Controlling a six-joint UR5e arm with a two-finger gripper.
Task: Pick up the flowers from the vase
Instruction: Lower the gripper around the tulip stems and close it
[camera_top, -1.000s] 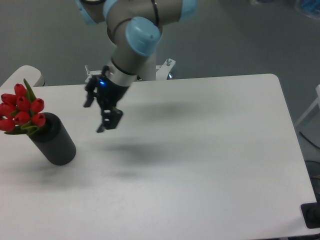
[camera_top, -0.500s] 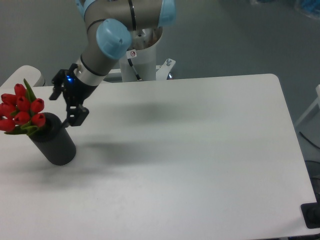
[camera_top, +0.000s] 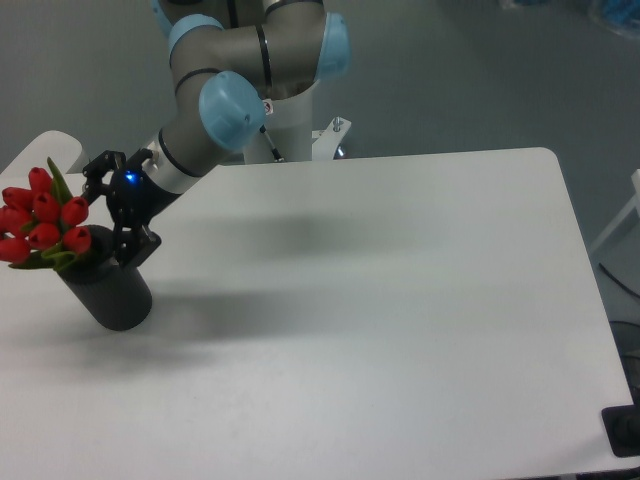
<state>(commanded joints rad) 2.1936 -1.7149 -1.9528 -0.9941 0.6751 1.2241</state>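
At the left edge of the white table (camera_top: 400, 300) stands the vase (camera_top: 108, 288), a matte black cylinder that looks tilted from this high camera angle, its mouth toward the far left. The flowers (camera_top: 42, 220) sit in that mouth: red tulip buds bunched together with green leaves, one leaf spiking up behind them. The gripper (camera_top: 112, 215) hangs just to the right of the bunch, over the vase's upper right rim, with a small blue light glowing on its body; its two fingers are spread apart with nothing between them (the lower finger appears to overlap the rim, though contact cannot be judged). The arm (camera_top: 225, 100), grey with pale blue joint caps, carries a small round red-and-white sticker whose writing is too small to read.
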